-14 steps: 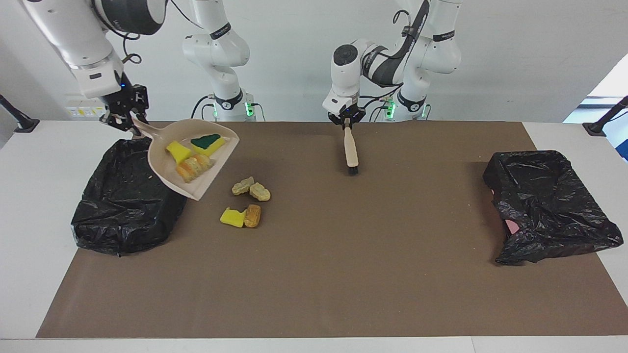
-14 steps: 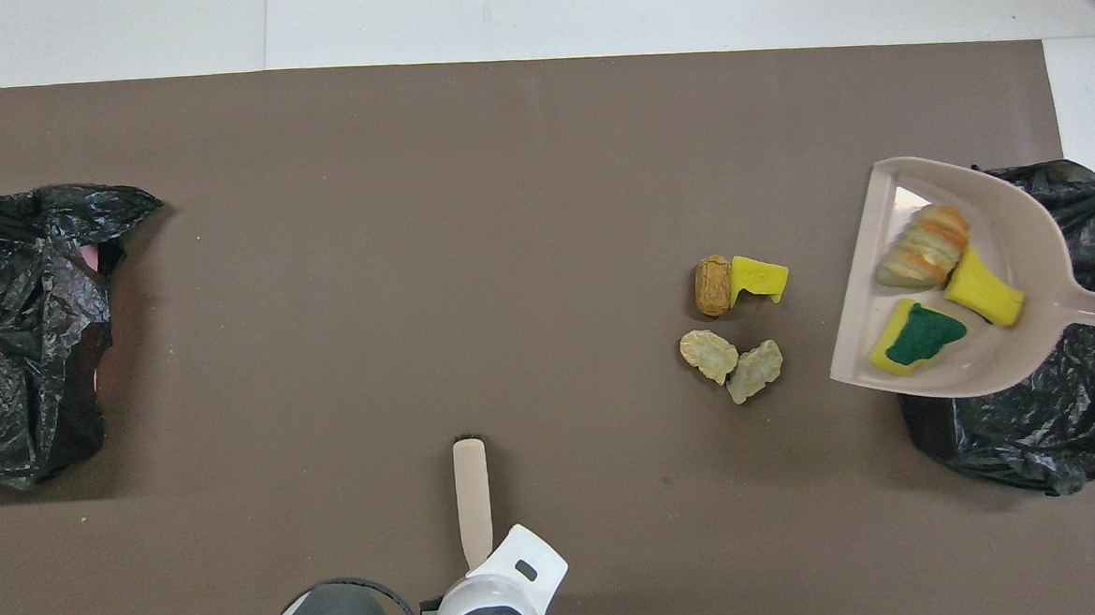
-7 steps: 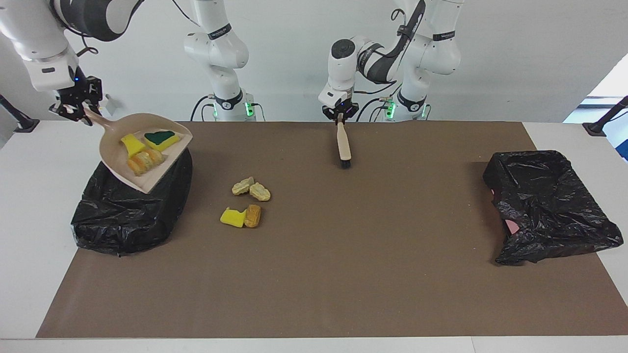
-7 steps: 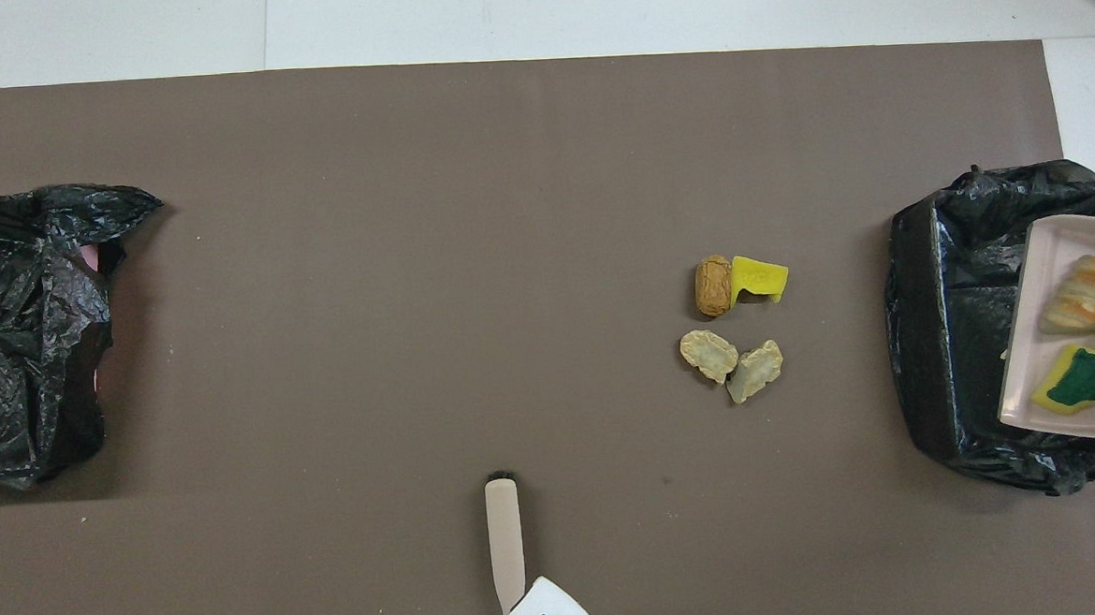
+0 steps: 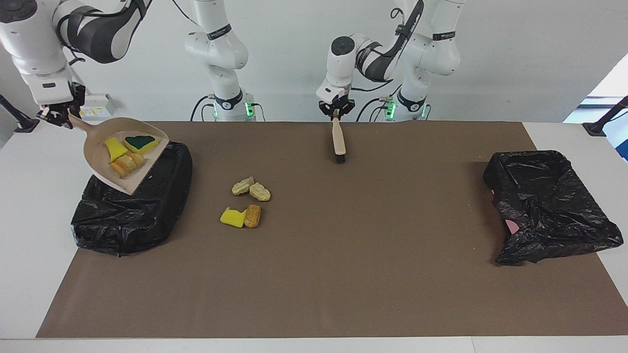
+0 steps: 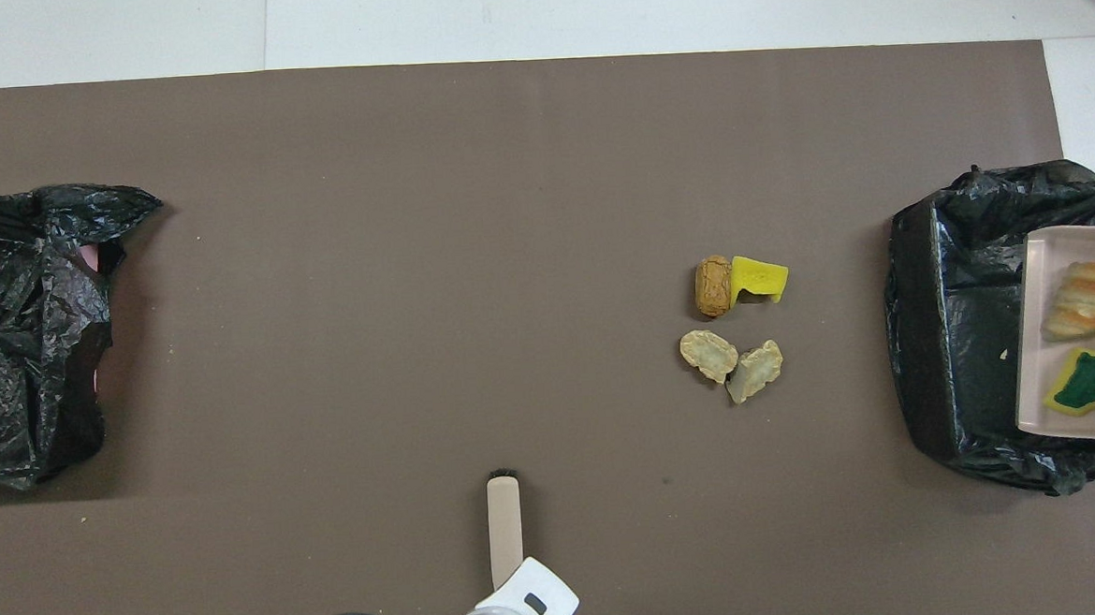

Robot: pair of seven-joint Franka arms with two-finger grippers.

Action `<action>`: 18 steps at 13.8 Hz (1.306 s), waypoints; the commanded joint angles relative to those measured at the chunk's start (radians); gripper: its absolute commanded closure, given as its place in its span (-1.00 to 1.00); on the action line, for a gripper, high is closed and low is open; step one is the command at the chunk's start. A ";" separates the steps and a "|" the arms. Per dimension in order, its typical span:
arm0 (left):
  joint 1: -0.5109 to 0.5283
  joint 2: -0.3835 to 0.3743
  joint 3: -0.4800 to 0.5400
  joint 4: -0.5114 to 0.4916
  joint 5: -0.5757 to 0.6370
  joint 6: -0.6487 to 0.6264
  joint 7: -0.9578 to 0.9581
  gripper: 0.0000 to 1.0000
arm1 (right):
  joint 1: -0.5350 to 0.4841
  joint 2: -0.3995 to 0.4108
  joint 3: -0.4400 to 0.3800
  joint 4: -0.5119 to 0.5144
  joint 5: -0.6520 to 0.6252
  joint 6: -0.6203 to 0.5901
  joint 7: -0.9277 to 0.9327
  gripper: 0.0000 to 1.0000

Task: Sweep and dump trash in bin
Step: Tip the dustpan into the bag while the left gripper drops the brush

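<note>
Facing view: the right gripper (image 5: pixel 56 115) is high in the upper corner of the frame at the right arm's end. Its claw is clamped on the handle of the dustpan (image 5: pixel 98 159). The dustpan hangs tilted over the black bin (image 5: pixel 127 215), with its open lip pointing down toward the bin. Three pieces of trash (image 5: pixel 126 164) lie in the dustpan: one yellow, one yellow with green on top, one orange and beige. Four more pieces (image 5: pixel 230 216) lie on the brown mat (image 5: pixel 343 274) beside the bin, in two close pairs, well apart from the mat's edges.

The left gripper (image 5: pixel 336 113) is at the top middle of the frame, over the mat's edge nearest to the robots. The brush (image 5: pixel 337 139) is just below it, bristles low. Whether this claw is clamped or loose, I cannot tell.

A second black bag (image 5: pixel 544 201) sits on the left arm's side. The wide lower half of the mat is bare.

The overhead view cuts the dustpan (image 6: pixel 1035 319) at the frame's edge and hides its handle and the right gripper, but it looks straight into the bin (image 6: pixel 951 324). It shows the brush (image 6: pixel 505 525) at the bottom middle.
</note>
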 commanded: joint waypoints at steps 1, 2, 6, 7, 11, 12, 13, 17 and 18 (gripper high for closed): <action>0.134 0.030 0.002 0.159 0.053 -0.120 0.114 -1.00 | 0.061 -0.010 0.010 -0.032 -0.099 0.004 0.042 1.00; 0.171 0.035 0.001 0.202 0.125 -0.133 0.158 -1.00 | 0.063 -0.012 0.011 -0.048 -0.121 0.007 0.036 1.00; 0.369 0.043 0.001 0.384 0.189 -0.199 0.383 -1.00 | 0.104 -0.029 0.014 -0.080 -0.219 0.001 0.010 1.00; 0.406 0.052 0.002 0.440 0.189 -0.245 0.431 -1.00 | 0.106 -0.030 0.014 -0.081 -0.225 0.001 0.000 1.00; 0.546 0.084 0.002 0.654 0.189 -0.438 0.547 -1.00 | 0.106 -0.030 0.014 -0.078 -0.323 0.004 -0.020 1.00; 0.570 0.083 0.004 0.688 0.189 -0.478 0.563 -1.00 | 0.106 -0.026 0.014 -0.074 -0.353 0.007 -0.020 1.00; 0.600 0.090 0.004 0.728 0.189 -0.497 0.577 -1.00 | 0.107 -0.027 0.016 -0.075 -0.371 0.004 -0.017 1.00; 0.658 0.188 0.005 0.877 0.178 -0.523 0.611 -1.00 | 0.187 -0.024 0.017 -0.080 -0.440 0.001 0.016 1.00; 0.660 0.205 0.005 0.886 0.176 -0.473 0.651 -1.00 | 0.196 -0.022 0.017 -0.081 -0.466 0.001 0.023 1.00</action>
